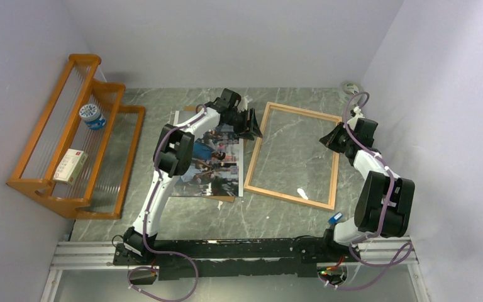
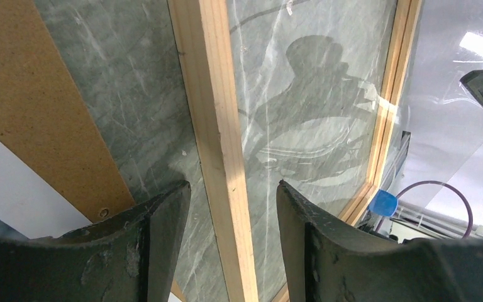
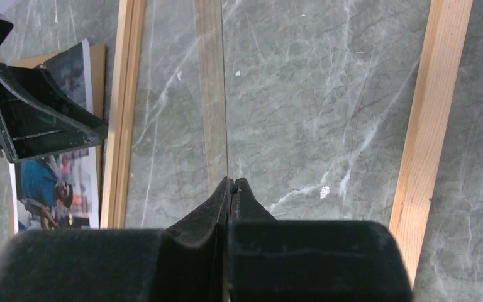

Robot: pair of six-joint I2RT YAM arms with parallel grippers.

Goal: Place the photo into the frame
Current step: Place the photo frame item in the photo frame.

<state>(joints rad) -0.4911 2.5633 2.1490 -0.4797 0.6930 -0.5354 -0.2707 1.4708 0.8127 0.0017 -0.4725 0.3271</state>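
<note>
Right gripper is clenched tight, and it looks like it's pinching the clear pane edge-on. There's a hairline running straight out from between the fingertips, plus a ghost copy of a wooden rail beside it. My guess is it's tipping the pane up off the frame from the right side, so there's room to get a print underneath. The frame itself lies flat on the marble-look table, right of centre.

Over on the frame's left rail, the left gripper is open, one finger either side of the wood, not squeezing it. Reads to me like a fence so the frame doesn't skate around. Can't tell if the tips touch the table.

The photo isn't in yet. It's lying face up just left of the frame, on top of the brown backing board, partly under the left arm. Next step, I'd say, is sliding it across.
</note>
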